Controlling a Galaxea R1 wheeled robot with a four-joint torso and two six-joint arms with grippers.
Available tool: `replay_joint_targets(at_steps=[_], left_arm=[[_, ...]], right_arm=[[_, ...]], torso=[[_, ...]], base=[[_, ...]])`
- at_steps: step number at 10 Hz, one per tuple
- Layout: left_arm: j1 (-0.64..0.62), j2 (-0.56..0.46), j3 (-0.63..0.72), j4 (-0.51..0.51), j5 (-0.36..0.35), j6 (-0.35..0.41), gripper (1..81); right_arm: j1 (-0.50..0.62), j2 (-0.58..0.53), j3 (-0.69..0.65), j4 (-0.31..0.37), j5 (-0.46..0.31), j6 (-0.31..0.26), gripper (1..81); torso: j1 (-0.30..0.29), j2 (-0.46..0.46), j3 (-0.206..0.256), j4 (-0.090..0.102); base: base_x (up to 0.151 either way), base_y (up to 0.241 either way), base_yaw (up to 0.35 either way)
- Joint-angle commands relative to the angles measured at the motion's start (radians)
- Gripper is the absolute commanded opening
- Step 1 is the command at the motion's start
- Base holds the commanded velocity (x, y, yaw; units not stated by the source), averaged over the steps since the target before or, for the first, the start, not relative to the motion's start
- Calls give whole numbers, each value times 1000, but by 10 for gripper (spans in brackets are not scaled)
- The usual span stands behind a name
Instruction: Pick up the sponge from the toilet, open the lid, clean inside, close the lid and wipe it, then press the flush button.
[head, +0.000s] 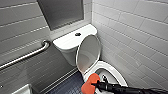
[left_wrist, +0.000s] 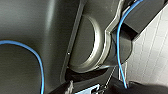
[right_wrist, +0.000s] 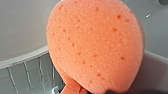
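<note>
Jaws of the right gripper (head: 98, 85) pinch the sponge (head: 89, 84), which hangs at the near rim of the toilet (head: 115, 71), its lid (head: 88, 53) raised. To clean well, I'd say lower it flat against the inner wall and sweep slowly.

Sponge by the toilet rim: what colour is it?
Orange-red, speckled with small darker pores. The sponge shows best in the right wrist view.
</note>
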Motion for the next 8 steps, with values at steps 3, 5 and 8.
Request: replay_joint_targets(at_steps=[3, 5, 8], left_arm=[[41, -8, 15, 12, 32, 4, 811], [41, -11, 15, 12, 32, 4, 811], [41, -13, 15, 15, 15, 5, 811]], right_arm=[[5, -203, 178, 17, -62, 3, 10], [-33, -248, 221, 14, -89, 3, 10], [-65, -366, 343, 11, -122, 3, 10]], torso=[[0, 0, 0, 0], [0, 0, 0, 0], [0, 0, 0, 0]], base=[[0, 0, 0], [0, 0, 0], [0, 0, 0]])
